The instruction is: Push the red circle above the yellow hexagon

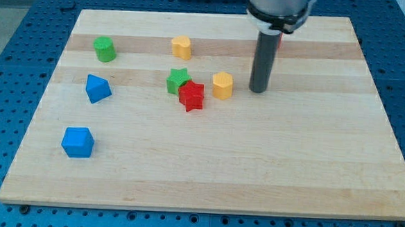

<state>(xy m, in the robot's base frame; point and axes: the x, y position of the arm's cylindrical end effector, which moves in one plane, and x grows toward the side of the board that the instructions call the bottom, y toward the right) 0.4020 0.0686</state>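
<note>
The yellow hexagon (223, 85) stands near the board's middle. My tip (258, 91) rests on the board just to the hexagon's right, with a small gap between them. Only a thin red sliver (279, 40) shows at the rod's right edge, near the view's top. It may be the red circle, but its shape is hidden behind the rod and the arm's head. A red star (191, 96) lies left of the hexagon and touches a green star (178, 79).
A yellow block (182, 47) sits towards the view's top, left of the rod. A green cylinder (104, 48) is at the upper left. Two blue blocks (97, 88) (77, 142) lie on the left side. The wooden board (290, 167) sits on a blue perforated table.
</note>
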